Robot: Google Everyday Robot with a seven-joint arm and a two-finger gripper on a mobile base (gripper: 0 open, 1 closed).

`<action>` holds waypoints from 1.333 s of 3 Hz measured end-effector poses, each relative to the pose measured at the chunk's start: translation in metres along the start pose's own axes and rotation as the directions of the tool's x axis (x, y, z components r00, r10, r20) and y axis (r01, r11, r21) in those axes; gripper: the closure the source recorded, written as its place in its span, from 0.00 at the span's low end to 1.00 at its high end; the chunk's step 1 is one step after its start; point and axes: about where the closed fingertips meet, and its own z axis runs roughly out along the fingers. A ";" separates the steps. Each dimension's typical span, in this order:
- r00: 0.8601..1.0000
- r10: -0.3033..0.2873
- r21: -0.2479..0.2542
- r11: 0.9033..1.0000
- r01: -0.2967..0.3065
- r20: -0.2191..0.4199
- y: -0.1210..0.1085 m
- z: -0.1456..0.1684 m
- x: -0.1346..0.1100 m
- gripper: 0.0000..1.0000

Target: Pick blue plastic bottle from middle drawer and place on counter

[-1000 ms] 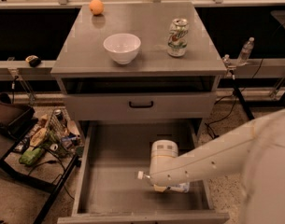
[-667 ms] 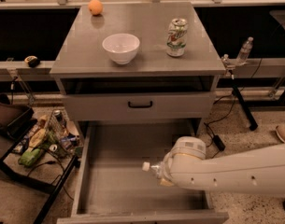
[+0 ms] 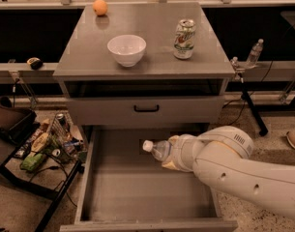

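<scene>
Clear bottle (image 3: 158, 150), white cap, sideways in hand (image 3: 171, 153) over drawer (image 3: 137, 195).

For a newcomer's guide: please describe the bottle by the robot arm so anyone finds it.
Find the grey cabinet; its lower drawer is pulled open. Over it the white arm's gripper grips a bottle: clear with a white cap, unlike the can on top.

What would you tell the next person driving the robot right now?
The end effector is above the open middle drawer, shut on the blue plastic bottle, which is held sideways with its cap toward the picture's left.
The counter holds a white bowl, a soda can and an orange.
Done: bottle grasped.
Left: lift it and set it on a bare part of the counter.
</scene>
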 end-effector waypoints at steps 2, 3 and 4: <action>1.000 0.024 0.056 0.998 -0.025 0.011 -0.025 -0.020 -0.023 1.00; 0.983 0.157 0.155 0.973 -0.170 0.095 -0.077 -0.058 -0.065 1.00; 0.951 0.271 0.225 0.927 -0.299 0.150 -0.129 -0.092 -0.090 1.00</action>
